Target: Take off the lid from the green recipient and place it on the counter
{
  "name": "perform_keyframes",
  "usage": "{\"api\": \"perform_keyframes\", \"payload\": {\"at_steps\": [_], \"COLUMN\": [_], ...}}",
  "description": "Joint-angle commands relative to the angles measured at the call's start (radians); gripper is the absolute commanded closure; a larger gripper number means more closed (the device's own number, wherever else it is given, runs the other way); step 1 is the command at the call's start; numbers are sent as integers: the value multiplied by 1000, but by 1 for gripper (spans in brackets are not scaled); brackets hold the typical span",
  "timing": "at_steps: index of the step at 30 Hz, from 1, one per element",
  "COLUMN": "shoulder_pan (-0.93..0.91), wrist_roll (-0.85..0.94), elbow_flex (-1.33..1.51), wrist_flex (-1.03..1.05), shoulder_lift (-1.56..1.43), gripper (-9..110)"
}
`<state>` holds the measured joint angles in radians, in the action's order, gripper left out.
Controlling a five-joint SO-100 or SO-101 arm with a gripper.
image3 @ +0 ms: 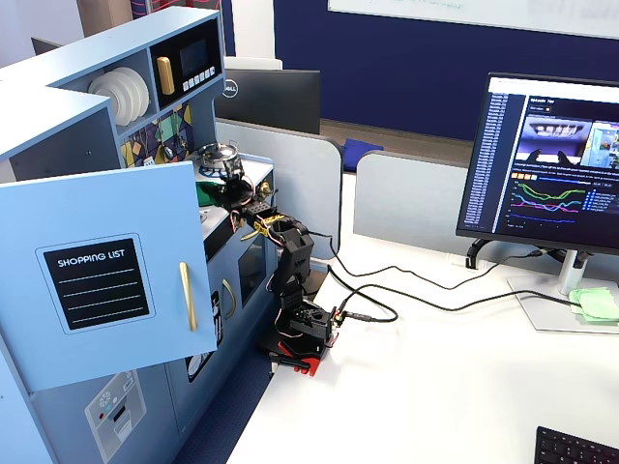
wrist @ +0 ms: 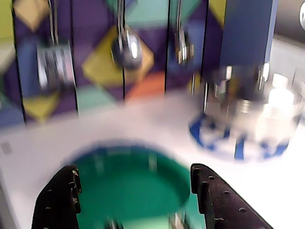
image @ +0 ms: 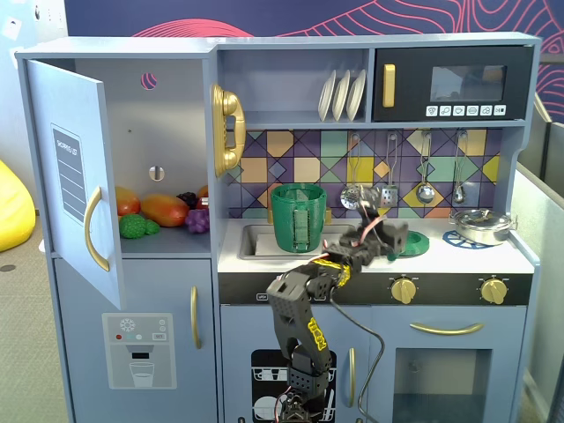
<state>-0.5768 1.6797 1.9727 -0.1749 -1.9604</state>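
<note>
The green recipient (image: 298, 218) stands in the sink with its top open and its ribbed strap handle facing front. The lid (image: 419, 242) lies flat on the counter (image: 520, 256) to the right of the sink, partly hidden by my gripper (image: 406, 240). In the blurred wrist view the lid (wrist: 128, 183) lies on a blue burner ring on the counter (wrist: 47, 143). My gripper (wrist: 133, 169) is open just above it, one black finger on each side. The lid's lighter handle block shows at the bottom edge. The gripper (image3: 232, 196) also shows in the side fixed view.
A silver pan (image: 480, 226) sits on the right burner, also seen close right of the lid in the wrist view (wrist: 252, 109). Utensils (image: 388, 181) hang on the back wall. The fridge door (image: 75, 176) at the left stands open.
</note>
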Motion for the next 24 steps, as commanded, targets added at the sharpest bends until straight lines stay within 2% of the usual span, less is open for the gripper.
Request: {"api": "perform_keyframes", "payload": {"at_steps": [1, 8, 13, 24], "shoulder_pan": [43, 163, 262, 483], "wrist_roll": [20, 18, 75, -55], "elbow_flex": [-126, 97, 370, 824], "wrist_flex": [176, 790, 1095, 1269], "shoulder_lift": [-233, -709, -960, -1132], "gripper": [82, 86, 90, 101]}}
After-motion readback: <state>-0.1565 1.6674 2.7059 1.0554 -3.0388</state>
